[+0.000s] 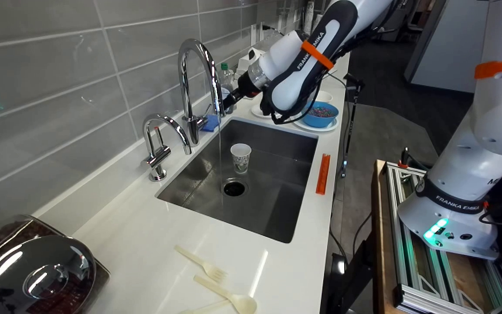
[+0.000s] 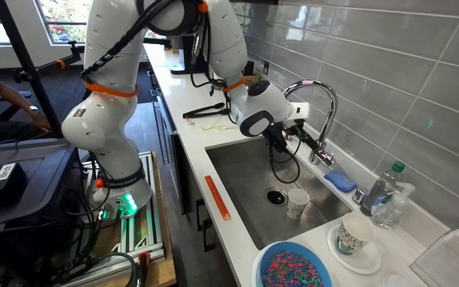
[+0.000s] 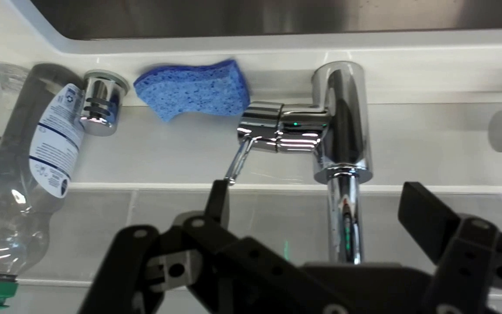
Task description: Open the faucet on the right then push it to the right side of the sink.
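Observation:
The tall chrome faucet (image 1: 184,87) stands behind the steel sink (image 1: 273,205); it also shows in an exterior view (image 2: 330,107) and the wrist view (image 3: 341,117). A thin water stream (image 1: 220,152) falls from its spout. Its thin side lever (image 3: 239,160) tilts toward my gripper. My gripper (image 3: 320,194) is open, with the faucet's neck showing between its fingers. The left fingertip is at the lever's tip; I cannot tell whether they touch. In both exterior views the gripper (image 1: 230,102) (image 2: 311,142) is beside the tall faucet. A smaller chrome faucet (image 1: 159,155) stands beside it.
A patterned paper cup (image 1: 241,158) stands in the sink near the drain. A blue sponge (image 3: 194,89), a metal cap and soap bottles (image 2: 385,187) stand along the wall. A blue bowl (image 2: 267,259), a plate with a cup (image 2: 353,235) and an orange strip (image 2: 217,197) edge the sink.

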Robot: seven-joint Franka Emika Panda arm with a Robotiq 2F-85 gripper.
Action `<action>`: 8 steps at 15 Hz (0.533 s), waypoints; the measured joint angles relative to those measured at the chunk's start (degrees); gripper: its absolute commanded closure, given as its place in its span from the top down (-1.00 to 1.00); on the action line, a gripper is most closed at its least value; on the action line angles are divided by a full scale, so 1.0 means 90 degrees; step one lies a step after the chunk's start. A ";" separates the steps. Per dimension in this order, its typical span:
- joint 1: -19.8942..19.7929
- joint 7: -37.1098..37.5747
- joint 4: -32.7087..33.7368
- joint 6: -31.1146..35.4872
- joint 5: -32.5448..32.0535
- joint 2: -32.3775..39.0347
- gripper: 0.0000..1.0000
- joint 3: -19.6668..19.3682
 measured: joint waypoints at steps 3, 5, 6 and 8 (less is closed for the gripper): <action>-0.0079 0.0006 -0.0431 0.0000 -0.0050 -0.0323 1.00 0.0192; -0.0101 0.0020 -0.0714 0.0001 -0.0048 -0.0544 1.00 0.0195; -0.0117 0.0035 -0.0858 0.0002 -0.0044 -0.0656 1.00 0.0195; -0.0147 0.0086 -0.1120 0.0008 -0.0044 -0.0865 1.00 0.0196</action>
